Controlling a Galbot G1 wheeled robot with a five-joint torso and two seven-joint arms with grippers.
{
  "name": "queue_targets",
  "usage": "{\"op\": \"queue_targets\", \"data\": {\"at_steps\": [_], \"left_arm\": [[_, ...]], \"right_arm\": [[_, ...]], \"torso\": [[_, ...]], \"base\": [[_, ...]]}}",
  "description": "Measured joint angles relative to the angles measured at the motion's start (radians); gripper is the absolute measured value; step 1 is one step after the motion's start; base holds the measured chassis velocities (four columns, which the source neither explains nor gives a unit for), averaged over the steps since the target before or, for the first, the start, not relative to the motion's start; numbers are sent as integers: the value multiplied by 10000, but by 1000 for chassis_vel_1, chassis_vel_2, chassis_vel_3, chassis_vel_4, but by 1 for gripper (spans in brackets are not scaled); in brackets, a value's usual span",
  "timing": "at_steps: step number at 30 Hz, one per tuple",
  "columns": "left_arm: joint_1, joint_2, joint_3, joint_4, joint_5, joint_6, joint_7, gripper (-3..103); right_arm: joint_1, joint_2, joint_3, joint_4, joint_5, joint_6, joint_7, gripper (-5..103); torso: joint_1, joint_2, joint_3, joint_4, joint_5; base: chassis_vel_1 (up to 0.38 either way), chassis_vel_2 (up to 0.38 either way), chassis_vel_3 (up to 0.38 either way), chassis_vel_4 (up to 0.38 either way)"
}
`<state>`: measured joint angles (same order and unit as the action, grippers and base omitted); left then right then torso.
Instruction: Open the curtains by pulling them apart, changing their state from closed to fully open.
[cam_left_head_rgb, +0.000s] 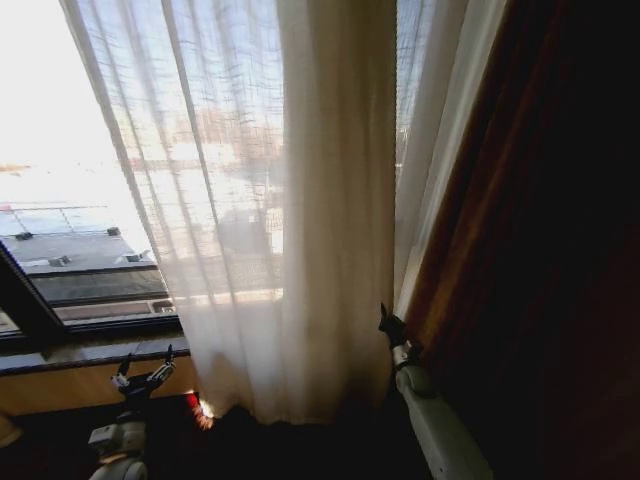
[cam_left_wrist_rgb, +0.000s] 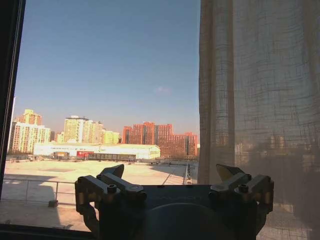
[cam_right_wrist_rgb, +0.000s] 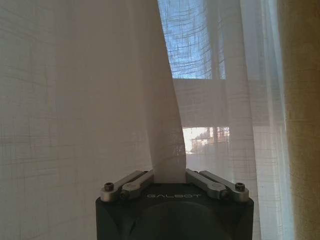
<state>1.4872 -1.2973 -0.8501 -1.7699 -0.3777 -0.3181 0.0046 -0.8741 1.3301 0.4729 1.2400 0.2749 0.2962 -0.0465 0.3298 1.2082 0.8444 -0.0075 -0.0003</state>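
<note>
Right end effector (cam_right_wrist_rgb: 170, 176) grips a fold of the curtains (cam_left_head_rgb: 300, 230); left end effector (cam_left_head_rgb: 143, 371) waits open.

The right end effector's fingers (cam_right_wrist_rgb: 131, 182) close on a narrow edge of sheer fabric, low at the bunched panel's right side, beside the dark brown drape (cam_left_head_rgb: 540, 240). The left end effector hangs with fingers spread and nothing between them, in front of the window sill (cam_left_head_rgb: 90, 352), facing bare glass just left of the curtains. The curtains cover the window's middle and right; the left part of the window stands uncovered.
</note>
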Motion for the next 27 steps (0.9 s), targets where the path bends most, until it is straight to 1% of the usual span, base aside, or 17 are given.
{"op": "queue_targets", "data": {"at_steps": [4,6,11,17,20,27], "left_arm": [[0,0,0,0,0,0,-9,100],[0,-1,2,0,0,0,-7,100],[0,-2,5,0,0,0,-5,100],[0,-2,4,0,0,0,-5,100],[1,-2,4,-1,0,0,-5,100],[-1,-2,6,0,0,0,-3,100]], "right_arm": [[-88,-37,9,63,-35,14,-168,0],[-178,-66,82,58,-235,-3,-548,0],[-228,-81,164,10,-384,-80,-853,0],[-226,-91,174,-7,-400,-115,-927,0],[-200,-92,176,-30,-389,-60,-926,0],[-41,-56,167,-86,-424,221,-504,0]], "torso": [[-1,0,0,-3,1],[-1,0,0,-6,8],[-2,0,0,-5,3],[-3,1,-1,-4,2],[-5,1,-2,-4,3],[6,-3,3,-6,2]], "base": [[18,30,-26,-13],[0,0,0,0],[0,0,0,0],[-12,13,19,-10],[-122,40,107,-59],[-177,127,157,-114]]}}
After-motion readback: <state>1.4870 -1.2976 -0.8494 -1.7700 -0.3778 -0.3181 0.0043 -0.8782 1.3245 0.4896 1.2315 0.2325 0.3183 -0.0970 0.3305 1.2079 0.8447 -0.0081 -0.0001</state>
